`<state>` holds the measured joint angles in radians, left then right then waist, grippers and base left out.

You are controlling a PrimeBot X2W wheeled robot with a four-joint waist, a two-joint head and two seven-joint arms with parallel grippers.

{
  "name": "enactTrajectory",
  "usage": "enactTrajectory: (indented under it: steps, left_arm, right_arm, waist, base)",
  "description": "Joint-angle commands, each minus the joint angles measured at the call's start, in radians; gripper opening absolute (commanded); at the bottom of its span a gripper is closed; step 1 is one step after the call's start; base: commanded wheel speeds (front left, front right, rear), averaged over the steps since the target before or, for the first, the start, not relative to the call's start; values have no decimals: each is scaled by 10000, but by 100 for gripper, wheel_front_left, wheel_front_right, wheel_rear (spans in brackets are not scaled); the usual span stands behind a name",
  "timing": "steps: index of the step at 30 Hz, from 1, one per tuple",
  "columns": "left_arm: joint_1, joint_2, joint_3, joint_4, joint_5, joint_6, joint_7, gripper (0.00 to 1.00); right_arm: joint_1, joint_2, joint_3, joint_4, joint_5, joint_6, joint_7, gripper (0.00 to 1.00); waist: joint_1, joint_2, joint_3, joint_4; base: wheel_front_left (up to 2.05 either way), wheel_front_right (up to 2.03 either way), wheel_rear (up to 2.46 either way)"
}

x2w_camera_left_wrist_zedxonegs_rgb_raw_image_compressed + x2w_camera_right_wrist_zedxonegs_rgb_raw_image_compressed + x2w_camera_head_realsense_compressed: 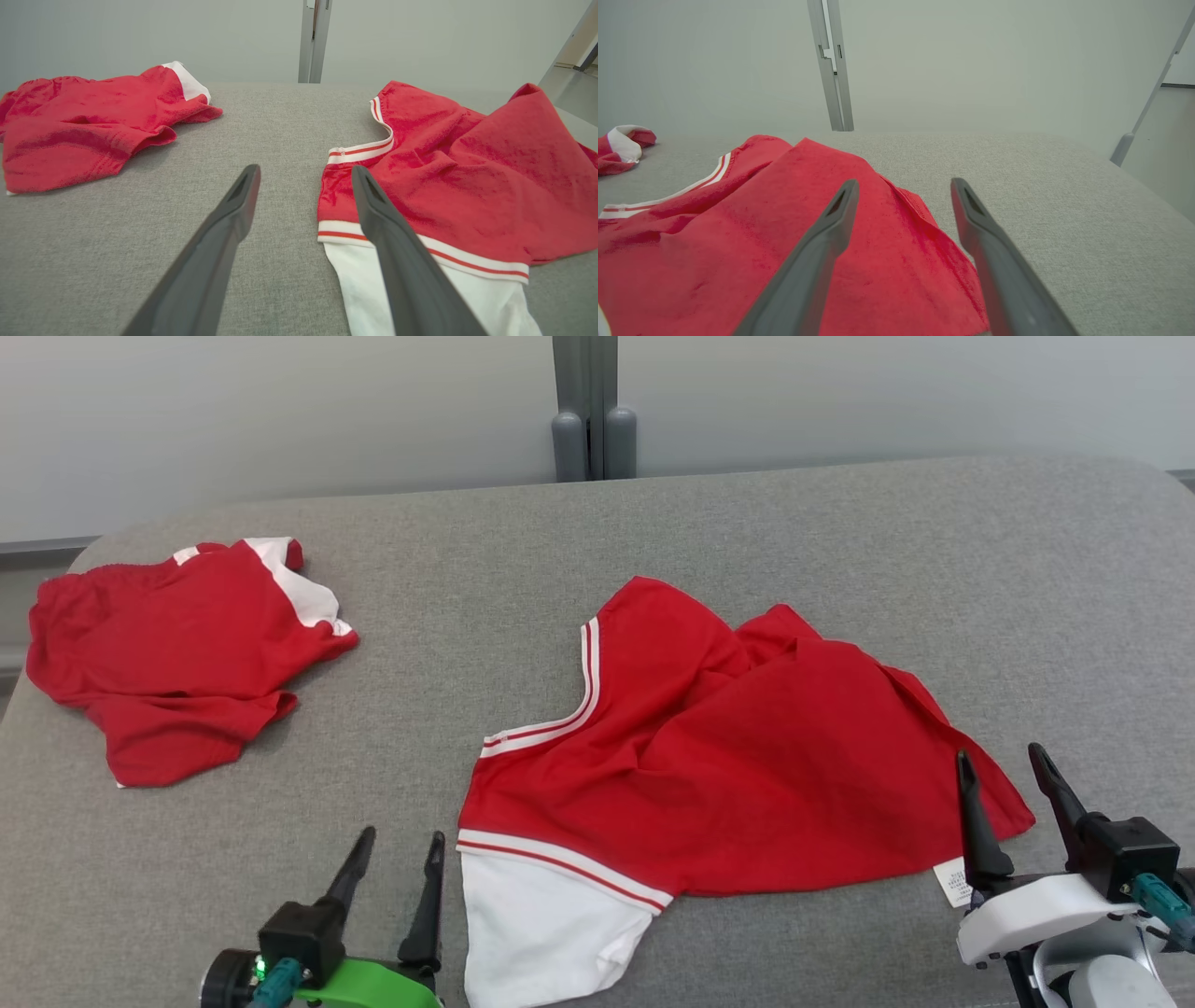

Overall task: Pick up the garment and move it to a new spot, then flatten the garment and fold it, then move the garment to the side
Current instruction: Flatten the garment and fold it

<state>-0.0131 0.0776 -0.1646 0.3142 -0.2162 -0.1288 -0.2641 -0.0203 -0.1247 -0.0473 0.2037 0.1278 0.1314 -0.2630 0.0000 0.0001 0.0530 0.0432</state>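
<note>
The garment (728, 756), a red jersey with striped trim and a white sleeve (541, 933), lay crumpled in the middle of the grey padded surface (747, 523), with its body bunched into ridges and one edge turned over on itself. A second red garment (168, 653) sat heaped at the far left, well apart from the first. The left gripper (402, 835) was just beside the white sleeve, jaws spread wide and holding nothing. In its wrist view one finger overlapped the striped band above the sleeve, but whether it touched the cloth could not be told. The right gripper (999, 753) stood at the jersey's opposite edge, near a small white label (952, 882), and was likewise wide apart and empty.

With the jersey neither flat nor folded and nothing lifted, the work looked to be at its opening step — the pick-up. The next move probably called for each gripper to come down on its own side of the cloth and pinch an edge, the left near the sleeve band and the right near the labelled hem. Thin fabric on soft padding would likely need the fingertips pressed into the surface to get a hold — and on the rumpled right side the pinch could easily catch several layers at once
</note>
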Motion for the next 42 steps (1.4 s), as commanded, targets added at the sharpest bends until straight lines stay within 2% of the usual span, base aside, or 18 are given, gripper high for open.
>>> enactTrajectory:
  steps: [1, 10, 22, 31, 32, 33, 34, 35, 36, 42]
  left_arm:
    - [-88, 65, -243, 113, -49, -31, -6, 100]
    - [-90, 300, -2003, 1157, -351, -31, -4, 100]
    - [-217, 594, -2713, 2025, -854, -31, 3, 100]
    - [-386, 505, -3589, 2479, -1457, -34, 42, 100]
    - [-393, 479, -3683, 2575, -1591, -38, 44, 100]
    - [-418, 457, -3833, 2760, -1759, -42, 65, 78]
    - [-436, 463, -3949, 2906, -1868, -44, 81, 42]
    - [-454, 481, -4059, 3047, -1964, -44, 84, 7]
    - [-487, 489, -4131, 3126, -2003, -44, 86, 0]
    - [-795, 530, -3930, 2498, -2533, -31, 6, 0]
  right_arm:
    - [-146, -125, -100, 301, -21, -14, -28, 100]
    - [-1147, -542, -520, 2450, 8, -14, -28, 100]
    - [-2056, -754, -1123, 5157, 28, -14, -28, 100]
    - [-2207, -410, -803, 5892, 385, -6, 4, 100]
    - [-2193, -355, -753, 5881, 500, -5, 6, 64]
    - [-2152, -334, -686, 5846, 618, -5, 6, 24]
    - [-2086, -319, -604, 5839, 704, -5, 6, 0]
    - [-2013, -290, -501, 5811, 857, -6, 8, 0]
    - [-1961, -285, -444, 5728, 949, -8, 6, 0]
    - [-1672, -309, 21, 4468, 1473, -8, -14, 0]
  waist:
    - [0, -1, 125, 38]
    - [0, -1, 649, 134]
    - [0, -1, 1133, 305]
    - [0, -1, 1268, 339]
    - [0, -1, 1254, 336]
    - [0, -1, 1215, 329]
    - [0, -1, 1181, 321]
    - [0, -1, 1128, 308]
    - [0, -1, 1075, 297]
    - [0, -1, 839, 216]
  base:
    - [0, 0, 0]
    - [0, 0, 0]
    - [0, 0, 0]
    - [0, 0, 0]
    - [0, 0, 0]
    - [0, 0, 0]
    - [0, 0, 0]
    - [0, 0, 0]
    - [0, 0, 0]
    - [0, 0, 0]
